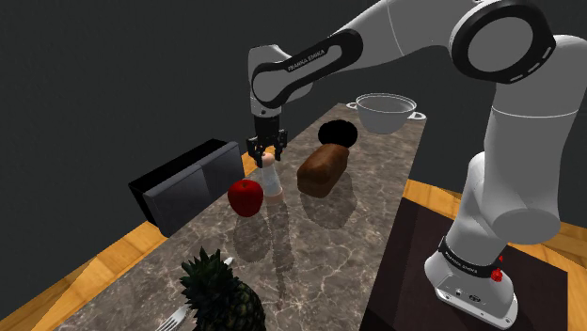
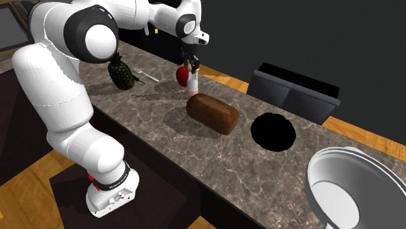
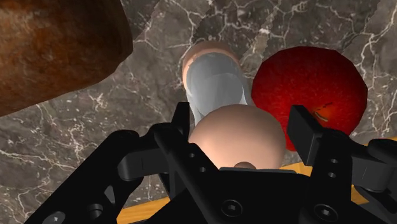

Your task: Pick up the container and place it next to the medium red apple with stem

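Observation:
The container (image 1: 272, 181) is a small clear bottle with a pinkish cap. It stands upright on the marble counter (image 1: 376, 202), close beside the red apple (image 1: 245, 197). My gripper (image 1: 268, 150) hangs straight above it, open, one finger on each side of the cap with narrow gaps. In the wrist view the cap of the container (image 3: 216, 83) sits between the fingers of the gripper (image 3: 245, 124), and the apple (image 3: 312, 89) with its stem lies just past one finger. From the second exterior view, the gripper (image 2: 192, 64), container (image 2: 192, 81) and apple (image 2: 182, 75) cluster together.
A brown bread loaf (image 1: 323, 167) lies close on the container's other side. Beyond it are a black round thing (image 1: 337, 133) and a white bowl (image 1: 384, 111). A pineapple (image 1: 221, 291) and fork (image 2: 146, 75) sit at the counter's near end. A dark box (image 1: 188, 183) stands beside the counter.

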Controlling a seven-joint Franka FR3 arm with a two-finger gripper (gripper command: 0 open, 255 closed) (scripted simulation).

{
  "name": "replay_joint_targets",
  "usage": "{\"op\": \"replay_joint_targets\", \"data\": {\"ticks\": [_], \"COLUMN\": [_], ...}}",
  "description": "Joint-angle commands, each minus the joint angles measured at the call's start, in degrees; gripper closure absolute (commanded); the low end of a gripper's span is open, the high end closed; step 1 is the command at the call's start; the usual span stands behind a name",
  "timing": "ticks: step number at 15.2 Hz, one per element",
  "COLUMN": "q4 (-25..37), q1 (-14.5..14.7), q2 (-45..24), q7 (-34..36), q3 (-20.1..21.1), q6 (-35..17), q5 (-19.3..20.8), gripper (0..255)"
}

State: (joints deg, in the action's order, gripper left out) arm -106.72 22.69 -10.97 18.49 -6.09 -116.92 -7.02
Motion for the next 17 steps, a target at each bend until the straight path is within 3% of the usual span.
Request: {"op": "replay_joint_targets", "data": {"ticks": [1,7,8,13,17], "q4": [-0.4,-0.4,-0.4,-0.4,4.4], "q1": [0.0,0.0,0.0,0.0,-0.2], "q2": [-0.2,-0.2,-0.2,-0.2,1.7], "q7": [0.0,0.0,0.0,0.0,0.3], "q3": [0.0,0.0,0.0,0.0,-0.3], "q6": [-0.7,-0.7,-0.7,-0.7,6.1], "q5": [-0.1,-0.1,-0.1,-0.1,0.5], "gripper": [255,255,0,0,0]}}
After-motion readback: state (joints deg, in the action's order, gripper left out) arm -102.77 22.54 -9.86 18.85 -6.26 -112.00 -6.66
